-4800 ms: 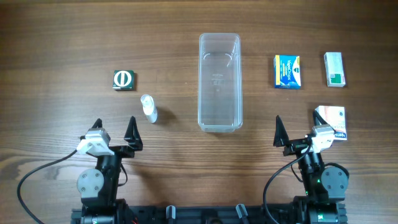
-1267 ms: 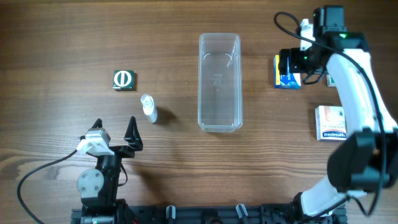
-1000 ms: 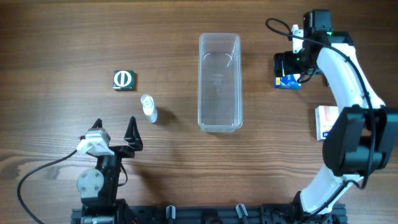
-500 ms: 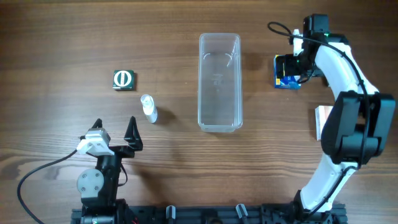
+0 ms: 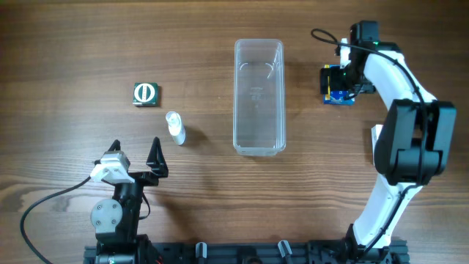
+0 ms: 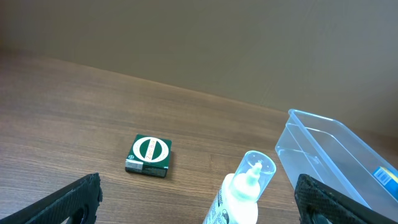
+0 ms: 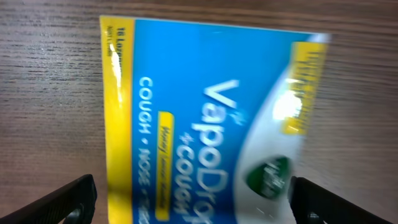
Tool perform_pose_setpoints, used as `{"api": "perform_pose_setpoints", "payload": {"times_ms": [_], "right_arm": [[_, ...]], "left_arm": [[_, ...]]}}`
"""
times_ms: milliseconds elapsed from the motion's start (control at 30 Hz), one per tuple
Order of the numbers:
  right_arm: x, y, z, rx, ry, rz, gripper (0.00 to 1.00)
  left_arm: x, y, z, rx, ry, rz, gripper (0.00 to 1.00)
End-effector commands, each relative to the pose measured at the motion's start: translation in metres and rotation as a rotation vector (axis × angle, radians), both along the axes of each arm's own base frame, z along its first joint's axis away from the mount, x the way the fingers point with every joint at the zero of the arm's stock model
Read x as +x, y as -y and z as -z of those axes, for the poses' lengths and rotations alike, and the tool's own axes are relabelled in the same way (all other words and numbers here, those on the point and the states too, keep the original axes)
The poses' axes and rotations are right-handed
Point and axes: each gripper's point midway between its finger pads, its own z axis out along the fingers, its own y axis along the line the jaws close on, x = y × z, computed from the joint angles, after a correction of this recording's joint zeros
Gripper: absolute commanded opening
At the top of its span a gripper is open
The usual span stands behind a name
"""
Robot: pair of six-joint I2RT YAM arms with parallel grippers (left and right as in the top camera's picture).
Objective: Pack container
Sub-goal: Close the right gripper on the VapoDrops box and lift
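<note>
The container, a long clear plastic tub, stands empty at the table's middle; its corner shows in the left wrist view. My right gripper is open and low over a blue and yellow cough drop box, to the right of the tub. In the right wrist view the box fills the frame between the spread fingers. My left gripper is open and empty near the front edge, with a white bottle beyond it, which also shows in the left wrist view.
A small green box with a white ring lies at the left, also in the left wrist view. The right arm lies over the table's right side and covers most of a white box.
My right arm has swung from its rest at the front out to the blue box and has settled lower over it. The left arm has not moved.
</note>
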Motion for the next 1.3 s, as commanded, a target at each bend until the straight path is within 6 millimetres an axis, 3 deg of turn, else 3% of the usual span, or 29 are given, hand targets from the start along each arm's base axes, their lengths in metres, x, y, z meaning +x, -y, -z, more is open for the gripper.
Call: {"api": "perform_pose_setpoints", "payload": {"times_ms": [0,367,533,1267], "right_arm": [[0.0062,-0.0069,0.006,-0.014,0.005,0.008,0.99],[0.0048,0.0003,0.0116,-0.046,0.01,0.03,0.98],[0.0063,0.0004,0.0116,-0.046,0.016,0.031,0.9],[0.0117,0.0018,0.0124,-0.054,0.04,0.031,0.91]], "left_arm": [[-0.0002,0.0,0.0021,0.015,-0.001,0.005,1.0],[-0.0002,0.0,0.0021,0.015,-0.001,0.005,1.0],[-0.0002,0.0,0.0021,0.015,-0.001,0.005,1.0],[-0.0002,0.0,0.0021,0.015,-0.001,0.005,1.0]]}}
